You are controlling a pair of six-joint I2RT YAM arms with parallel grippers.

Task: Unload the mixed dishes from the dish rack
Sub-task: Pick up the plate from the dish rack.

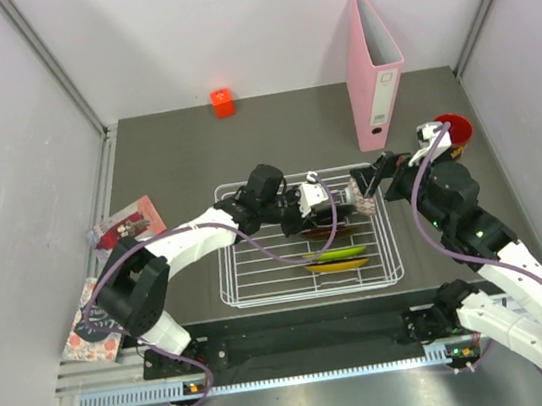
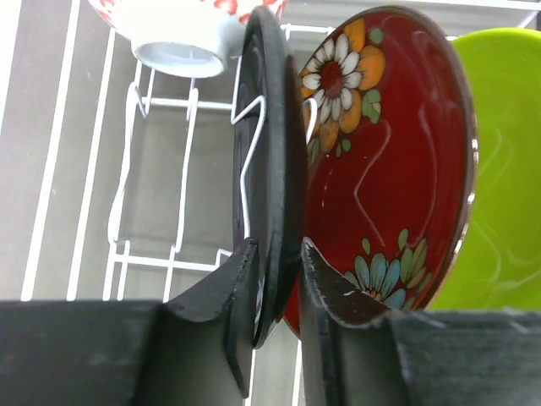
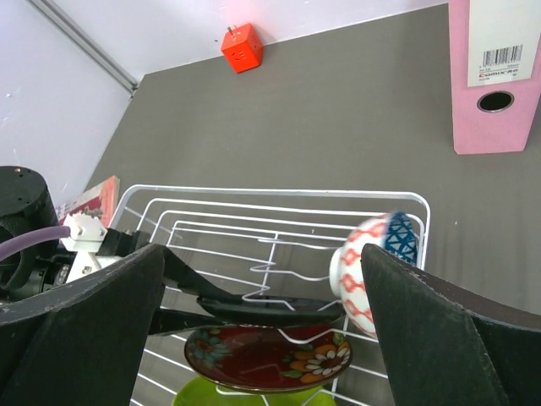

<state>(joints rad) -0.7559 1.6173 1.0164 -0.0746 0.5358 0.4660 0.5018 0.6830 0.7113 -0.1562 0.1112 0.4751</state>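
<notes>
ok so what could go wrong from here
1. The left gripper straddles only the rim of the black plate; so thin a hold may let it swing or slip.
2. A rack wire crosses that plate and the red plate stands right beside it, so lifting may snag or drag.
3. The open right gripper hangs by the bowl, close to the left gripper; they might bump.

bowl (image 3: 365, 283) blurred, lime plate (image 2: 507, 169) cut off

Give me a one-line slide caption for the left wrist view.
Left pincer pinches the upright black plate in the dish rack, beside the red floral plate and lime green plate.
</notes>
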